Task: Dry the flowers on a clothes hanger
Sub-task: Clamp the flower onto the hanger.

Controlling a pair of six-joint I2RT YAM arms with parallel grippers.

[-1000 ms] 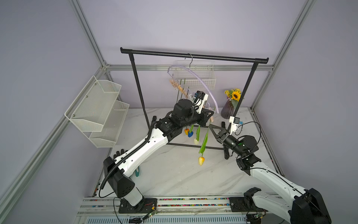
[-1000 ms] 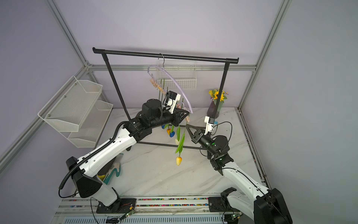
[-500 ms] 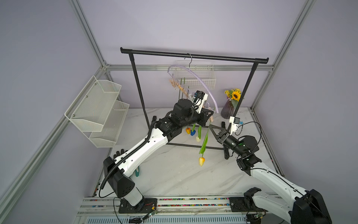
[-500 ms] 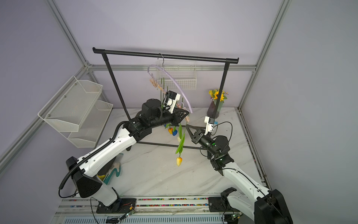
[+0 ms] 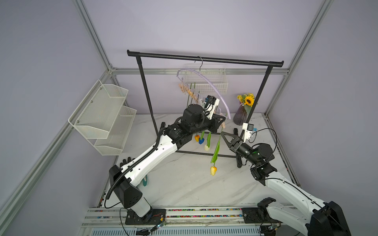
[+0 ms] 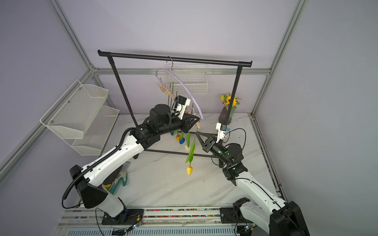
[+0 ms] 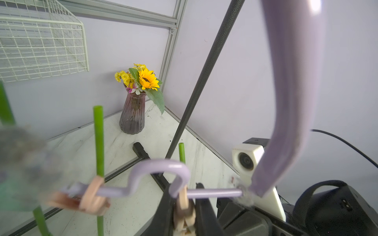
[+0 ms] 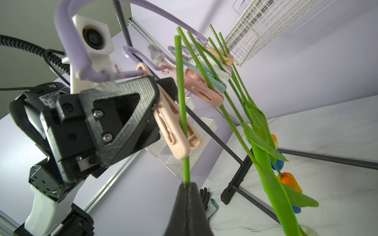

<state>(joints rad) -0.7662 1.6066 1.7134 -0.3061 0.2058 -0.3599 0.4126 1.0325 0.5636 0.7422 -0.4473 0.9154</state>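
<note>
— Peach plastic first: our left pincer (image 8: 161,92) is clamped on the tail of the end pin (image 8: 171,132), by the hanger's (image 7: 294,81) tip. Has anything moved this past second?

— Hardly. Our right pincer (image 8: 187,188) is closed tight on the stem (image 8: 180,81) as before, a little further toward the head. The stem lies across the pin's mouth. The yellow head (image 5: 213,170) hangs over the middle of the surface (image 5: 184,183), no lower than it was.

— So no release yet?

— We judge not. The hung tulips (image 5: 208,140) sway a touch under the rack (image 5: 235,61), and nothing else has changed. Until we let the pin bite, this one isn't hung. If the right lets go first, it drops.
</note>
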